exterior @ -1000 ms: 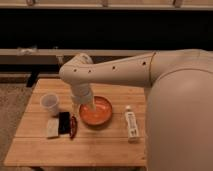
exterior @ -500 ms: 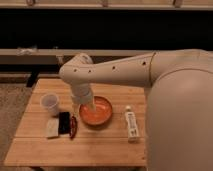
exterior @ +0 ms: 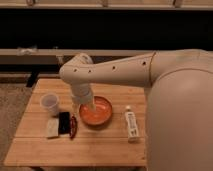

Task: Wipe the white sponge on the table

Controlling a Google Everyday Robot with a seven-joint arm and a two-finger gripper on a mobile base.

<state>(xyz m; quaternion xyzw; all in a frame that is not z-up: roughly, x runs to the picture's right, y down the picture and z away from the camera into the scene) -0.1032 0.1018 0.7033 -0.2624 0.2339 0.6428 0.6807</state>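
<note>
Camera view matches the earlier frames: nothing has moved. The arm [exterior: 115, 70] reaches down, and the claw [exterior: 89, 107] hangs over the orange bowl [exterior: 101, 116]; it is part open. The white sponge [exterior: 52, 128] lies on the table [exterior: 100, 147], touching a black block [exterior: 64, 122], below the cup [exterior: 50, 103]. A bottle [exterior: 131, 125] is to the right of the bowl.
</note>
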